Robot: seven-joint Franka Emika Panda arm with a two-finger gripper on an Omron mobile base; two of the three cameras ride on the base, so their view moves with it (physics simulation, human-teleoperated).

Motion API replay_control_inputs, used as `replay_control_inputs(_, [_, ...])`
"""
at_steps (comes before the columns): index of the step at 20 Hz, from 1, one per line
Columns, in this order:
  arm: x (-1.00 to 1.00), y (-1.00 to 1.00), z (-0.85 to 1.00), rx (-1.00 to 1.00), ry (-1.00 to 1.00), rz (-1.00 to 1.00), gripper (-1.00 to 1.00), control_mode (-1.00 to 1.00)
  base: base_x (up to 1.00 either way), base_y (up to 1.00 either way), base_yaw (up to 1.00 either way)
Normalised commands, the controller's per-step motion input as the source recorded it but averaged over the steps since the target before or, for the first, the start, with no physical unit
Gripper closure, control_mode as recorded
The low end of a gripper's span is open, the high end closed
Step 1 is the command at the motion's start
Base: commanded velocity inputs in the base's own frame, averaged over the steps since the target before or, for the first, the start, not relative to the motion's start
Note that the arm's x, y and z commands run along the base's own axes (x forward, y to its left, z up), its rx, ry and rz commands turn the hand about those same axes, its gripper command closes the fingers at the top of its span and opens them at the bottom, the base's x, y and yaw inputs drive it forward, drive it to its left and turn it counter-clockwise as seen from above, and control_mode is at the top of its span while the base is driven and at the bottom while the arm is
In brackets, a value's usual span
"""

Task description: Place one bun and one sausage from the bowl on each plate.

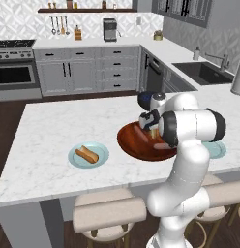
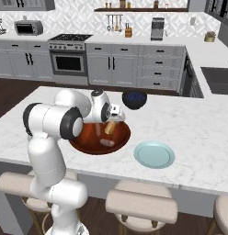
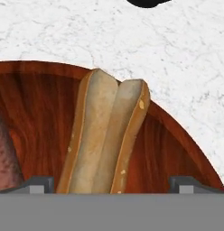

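Hand (image 3: pixel 112 184) wide open, holding nothing, fingertips either side of one bun (image 3: pixel 105 135) lying in the bowl (image 2: pixel 100 137) at frame centre. Two sausages (image 2: pixel 106 143) also in the bowl. Two plates on the worktop (image 1: pixel 54 131): left plate (image 1: pixel 88 155) carries a second bun (image 1: pixel 87 154); right plate (image 2: pixel 154 154) bare.

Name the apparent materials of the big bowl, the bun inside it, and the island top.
Bowl: polished reddish wood, judging by streaked grain. Bun: baked bread, matte, tan crust with a pale split top. Counter: white marble or similar stone, grey-veined, smooth.
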Motion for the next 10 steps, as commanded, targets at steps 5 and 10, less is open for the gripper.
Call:
replay_control_inputs(5, [0.18,0.00,-0.26,0.01,0.01,-0.02,-1.00,-1.00,0.00,0.00,0.00])
replay_control_inputs(10, [0.04,0.00,-0.29,0.00,0.00,-0.07,-1.00,-1.00,0.00,0.00,0.00])
